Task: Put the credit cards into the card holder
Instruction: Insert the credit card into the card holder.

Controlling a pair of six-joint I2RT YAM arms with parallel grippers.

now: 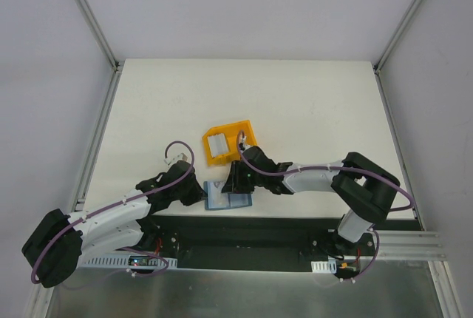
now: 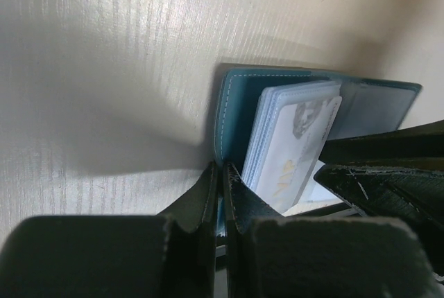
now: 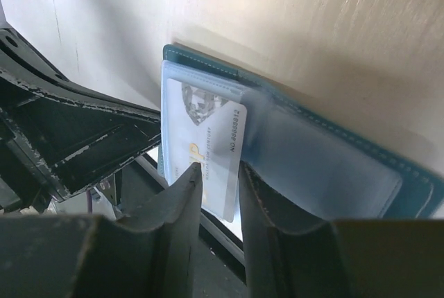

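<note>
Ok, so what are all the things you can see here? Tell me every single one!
card holder: one, teal-blue, lying open at the table's near edge.
credit card: one, pale with print, partly tucked into the card holder's pocket.
cards in bin: pale grey-white, number unclear, lying inside the yellow bin.
yellow bin: one, orange-yellow, on the table just beyond the card holder.
table: one, white, under everything.
left gripper: one, black, shut on the card holder's edge.
right gripper: one, black, jaws apart over the credit card.
</note>
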